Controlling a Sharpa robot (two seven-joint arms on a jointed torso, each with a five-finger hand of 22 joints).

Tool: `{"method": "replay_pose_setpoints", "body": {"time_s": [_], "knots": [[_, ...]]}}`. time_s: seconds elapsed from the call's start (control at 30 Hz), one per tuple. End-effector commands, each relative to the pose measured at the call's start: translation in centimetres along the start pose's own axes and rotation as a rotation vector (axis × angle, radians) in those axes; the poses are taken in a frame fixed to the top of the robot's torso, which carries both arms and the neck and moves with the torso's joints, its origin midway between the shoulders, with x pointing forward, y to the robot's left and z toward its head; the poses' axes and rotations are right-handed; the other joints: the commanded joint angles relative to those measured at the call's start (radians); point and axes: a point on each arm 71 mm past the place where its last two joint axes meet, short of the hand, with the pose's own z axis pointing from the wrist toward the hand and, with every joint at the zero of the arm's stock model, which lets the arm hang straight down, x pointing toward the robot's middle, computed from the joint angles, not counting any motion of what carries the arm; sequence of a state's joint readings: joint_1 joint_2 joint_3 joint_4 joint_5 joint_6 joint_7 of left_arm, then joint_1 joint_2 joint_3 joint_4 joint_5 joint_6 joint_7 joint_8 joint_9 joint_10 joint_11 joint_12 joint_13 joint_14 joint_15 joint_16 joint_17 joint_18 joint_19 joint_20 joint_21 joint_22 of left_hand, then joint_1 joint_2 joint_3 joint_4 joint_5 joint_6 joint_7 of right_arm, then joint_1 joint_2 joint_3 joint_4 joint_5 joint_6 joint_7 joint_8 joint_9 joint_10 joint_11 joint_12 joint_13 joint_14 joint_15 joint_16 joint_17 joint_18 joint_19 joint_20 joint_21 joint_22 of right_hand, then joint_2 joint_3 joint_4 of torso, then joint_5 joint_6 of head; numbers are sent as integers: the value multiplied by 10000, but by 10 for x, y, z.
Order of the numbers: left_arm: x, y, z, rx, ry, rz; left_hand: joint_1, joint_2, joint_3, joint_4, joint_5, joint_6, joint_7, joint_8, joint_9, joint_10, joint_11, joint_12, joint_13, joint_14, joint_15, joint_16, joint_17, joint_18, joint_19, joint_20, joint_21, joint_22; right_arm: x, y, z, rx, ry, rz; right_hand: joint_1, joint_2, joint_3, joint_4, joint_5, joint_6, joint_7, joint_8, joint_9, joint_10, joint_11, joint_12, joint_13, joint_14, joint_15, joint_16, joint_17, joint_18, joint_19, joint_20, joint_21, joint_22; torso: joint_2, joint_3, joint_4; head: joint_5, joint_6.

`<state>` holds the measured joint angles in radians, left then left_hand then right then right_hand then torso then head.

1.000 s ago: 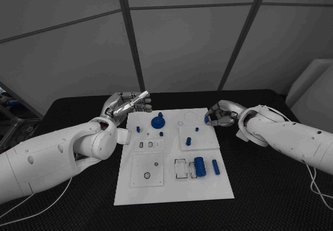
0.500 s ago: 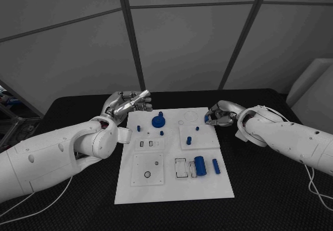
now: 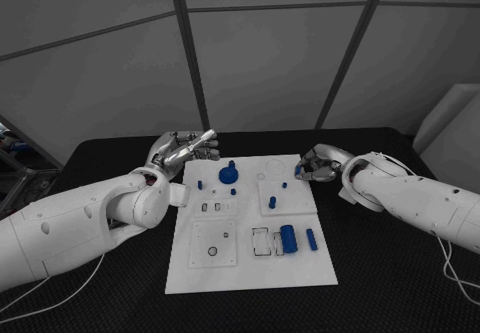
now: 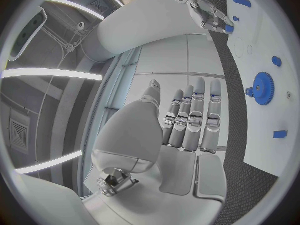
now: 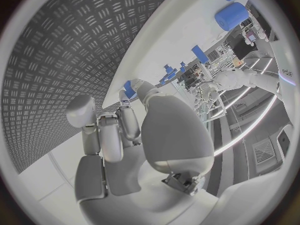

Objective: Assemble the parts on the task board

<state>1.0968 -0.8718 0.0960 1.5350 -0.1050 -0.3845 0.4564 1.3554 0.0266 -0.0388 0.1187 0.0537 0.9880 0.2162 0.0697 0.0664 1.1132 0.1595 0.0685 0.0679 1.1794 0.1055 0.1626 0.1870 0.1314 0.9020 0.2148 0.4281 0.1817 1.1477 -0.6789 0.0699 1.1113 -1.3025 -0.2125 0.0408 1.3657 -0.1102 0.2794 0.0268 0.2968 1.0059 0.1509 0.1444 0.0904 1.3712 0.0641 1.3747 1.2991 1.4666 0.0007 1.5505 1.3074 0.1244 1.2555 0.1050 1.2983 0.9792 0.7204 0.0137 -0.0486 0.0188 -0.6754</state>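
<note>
The white task board [image 3: 300, 267] lies mid-table with a blue gear [image 3: 228, 175] [image 4: 262, 88], small blue pegs [image 3: 272, 202] and a thick blue cylinder [image 3: 288, 239] [image 5: 231, 16] on it. At the board's far right edge, my right hand [image 3: 320, 165] [image 5: 125, 130] [image 4: 209, 15] pinches a small blue part [image 3: 298, 170] [image 5: 129, 89] between thumb and fingertips, just above the plate. Beyond the board's far left corner, my left hand [image 3: 185, 149] [image 4: 187, 130] is raised off the table. Its fingers are straight and side by side and hold nothing.
A slim blue bar [image 3: 311, 241] lies right of the thick cylinder. The near half of the board has white inset plates with slots [image 3: 213, 253]. Black mat [image 3: 380, 277] surrounds the board; a cable [image 3: 455, 274] trails at the right.
</note>
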Motion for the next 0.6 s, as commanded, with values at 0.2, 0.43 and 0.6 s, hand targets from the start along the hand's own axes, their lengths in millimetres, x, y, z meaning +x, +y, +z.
{"method": "replay_pose_setpoints", "body": {"time_s": [0.2,0.43,0.6], "knots": [[1,-1,0,48,129,-13,33,74,-2,-55,-14,34,30,-31,1,34,-15,-21,9,-38,-10,-66,11,492,-75,-1,7,-17,-5,7,-1,-107,-921,745,-76,164,154,1,357,284,-112,121,62,226,-80,181,219,949,-138,46,2251,-165,191,-80,155,234,-2,6,-4,23,9],[-1,-1,0,38,90,12,33,74,-2,-55,-14,34,30,-31,1,34,-15,-21,9,-38,-10,-66,11,492,-75,-1,7,-17,-4,18,-5,-235,-988,1022,-111,160,153,4,356,339,-134,141,78,255,-100,205,252,953,-158,54,2269,-193,274,-100,227,381,-26,-8,-22,42,18],[-1,-2,-1,40,83,18,33,75,-3,-56,-14,34,31,-31,1,33,-15,-21,9,-38,-10,-67,11,492,-75,-1,7,-17,0,35,-8,-530,-753,1029,-162,154,142,20,336,374,-153,151,89,306,-115,250,313,963,-174,70,2308,-224,371,-118,311,548,-43,-37,-31,44,53]]}}
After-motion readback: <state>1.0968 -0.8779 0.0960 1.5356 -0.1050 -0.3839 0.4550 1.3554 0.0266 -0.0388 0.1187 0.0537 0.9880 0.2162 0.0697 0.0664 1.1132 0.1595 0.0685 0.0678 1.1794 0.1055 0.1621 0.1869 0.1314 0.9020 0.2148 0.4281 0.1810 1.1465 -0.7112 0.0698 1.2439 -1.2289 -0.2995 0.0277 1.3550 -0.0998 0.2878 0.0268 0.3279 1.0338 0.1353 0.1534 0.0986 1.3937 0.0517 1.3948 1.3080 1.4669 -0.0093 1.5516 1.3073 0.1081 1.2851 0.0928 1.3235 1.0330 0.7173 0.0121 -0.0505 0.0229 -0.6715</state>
